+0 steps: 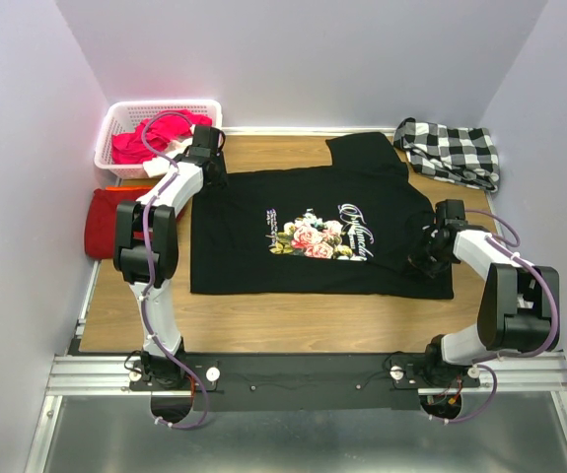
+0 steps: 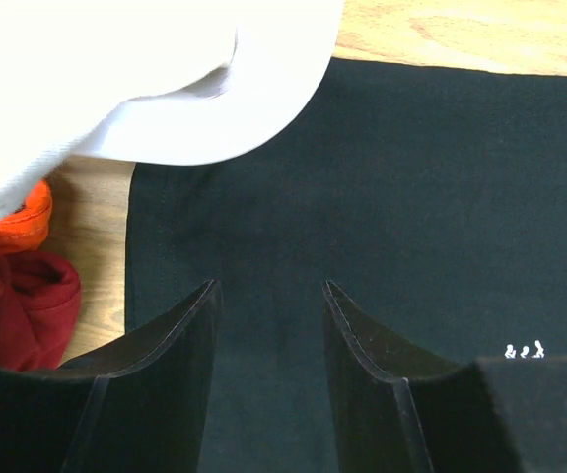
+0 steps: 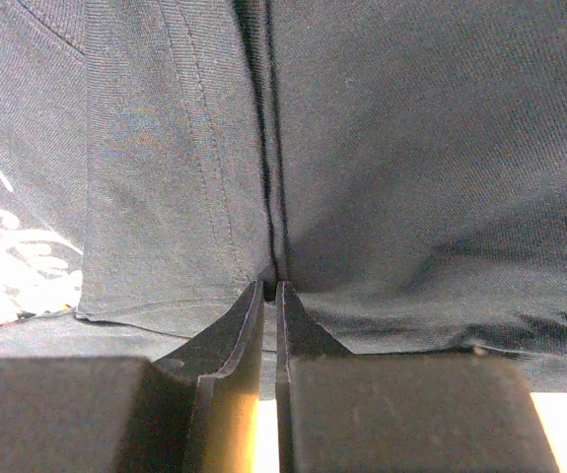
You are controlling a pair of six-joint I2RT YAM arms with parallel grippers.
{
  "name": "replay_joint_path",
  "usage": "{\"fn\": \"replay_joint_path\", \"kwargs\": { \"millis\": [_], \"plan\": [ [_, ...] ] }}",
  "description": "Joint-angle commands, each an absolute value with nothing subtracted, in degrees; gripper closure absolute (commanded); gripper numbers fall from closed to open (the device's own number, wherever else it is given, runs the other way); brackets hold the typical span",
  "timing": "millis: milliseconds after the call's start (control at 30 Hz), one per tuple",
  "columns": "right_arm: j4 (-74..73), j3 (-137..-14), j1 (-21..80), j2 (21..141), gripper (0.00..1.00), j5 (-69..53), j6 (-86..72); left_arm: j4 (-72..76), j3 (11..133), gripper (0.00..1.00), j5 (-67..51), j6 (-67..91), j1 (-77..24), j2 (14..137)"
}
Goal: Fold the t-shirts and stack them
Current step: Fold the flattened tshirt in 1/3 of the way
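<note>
The right gripper (image 3: 270, 288) pinches a ridge of the black t-shirt (image 1: 244, 256) between nearly closed fingers; the left gripper (image 2: 268, 296) hangs half open over its flat cloth.

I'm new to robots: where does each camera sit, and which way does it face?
Top: above, behind; looks down at table, black tee; left arm, right arm show.
Left wrist: on its arm, looks down at the tee's edge; open left gripper shows.
Right wrist: on its arm; right gripper pinches a tee fold.
All share the tee.
</note>
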State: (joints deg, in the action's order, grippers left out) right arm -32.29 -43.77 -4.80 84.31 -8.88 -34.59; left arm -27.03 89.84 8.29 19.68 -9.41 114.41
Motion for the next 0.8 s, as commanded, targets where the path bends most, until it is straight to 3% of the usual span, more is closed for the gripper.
{"fn": "replay_joint_path", "kwargs": {
  "millis": [0, 200, 767],
  "plan": [
    [-32.08, -46.31, -4.22, 83.41, 0.83, -8.52, -35.24, -26.72, 90.0, 0.46, 7.91, 19.16, -9.58, 112.24],
    [-33.13, -49.21, -3.96, 83.5, 0.99, -9.31, -35.42, -27.07, 90.88, 0.46, 8.08, 18.98, -9.58, 112.85],
    [-30.06, -63.18, -1.76, 95.09, 0.99, -12.83, -34.45, -28.04, 92.46, 0.47, 8.7, 18.72, -9.58, 114.34]
  ]
}}
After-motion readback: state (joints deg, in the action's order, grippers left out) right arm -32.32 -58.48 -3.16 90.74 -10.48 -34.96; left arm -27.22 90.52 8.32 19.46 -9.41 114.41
